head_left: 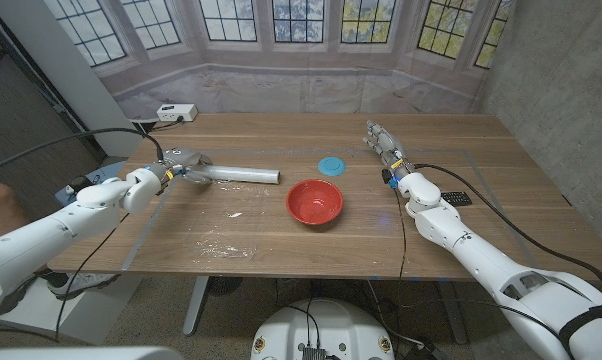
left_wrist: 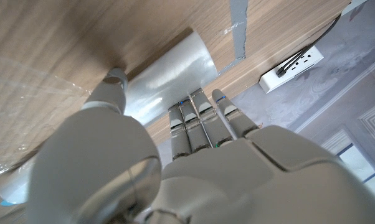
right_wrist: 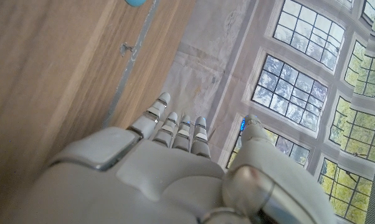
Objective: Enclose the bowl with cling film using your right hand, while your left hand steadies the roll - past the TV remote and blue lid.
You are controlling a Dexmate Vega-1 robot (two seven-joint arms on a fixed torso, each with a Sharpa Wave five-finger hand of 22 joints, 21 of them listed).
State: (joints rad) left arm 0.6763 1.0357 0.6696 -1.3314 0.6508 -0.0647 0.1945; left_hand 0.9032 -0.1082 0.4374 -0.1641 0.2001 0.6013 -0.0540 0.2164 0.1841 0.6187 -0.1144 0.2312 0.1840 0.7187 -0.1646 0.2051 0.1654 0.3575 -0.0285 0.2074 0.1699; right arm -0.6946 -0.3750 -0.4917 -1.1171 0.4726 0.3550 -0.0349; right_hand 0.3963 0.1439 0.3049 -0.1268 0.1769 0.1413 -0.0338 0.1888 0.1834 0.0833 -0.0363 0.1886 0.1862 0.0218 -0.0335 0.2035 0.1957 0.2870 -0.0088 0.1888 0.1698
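holding the cling film roll (head_left: 239, 175) at its near end, my left hand (head_left: 177, 170) sits in the left middle of the head frame with its fingers (left_wrist: 199, 115) wrapped over the tube, thumb on the other side. my right hand (head_left: 383, 141) is up in the upper right of the frame, fingers straight and close together, gripping nothing, raised well apart from the roll.

the red bowl (head_left: 315, 203) stands in the centre of the frame, uncovered. the blue lid (head_left: 331, 165) lies just above it in the frame, between bowl and far edge. the tv remote (head_left: 455, 199) lies at right, beside my right forearm. a sheet of film (head_left: 221, 244) drawn out from the roll lies on the wooden table (head_left: 281, 135) at lower left of centre.

risks as i judge them: reaching across for the film edge, my right arm could sweep the lid or nudge the bowl. i cannot see the drawn-out film's edge clearly, so i may fumble for it. if my left grip is light, a pull could spin or drag the whole roll. film may also stick to itself.
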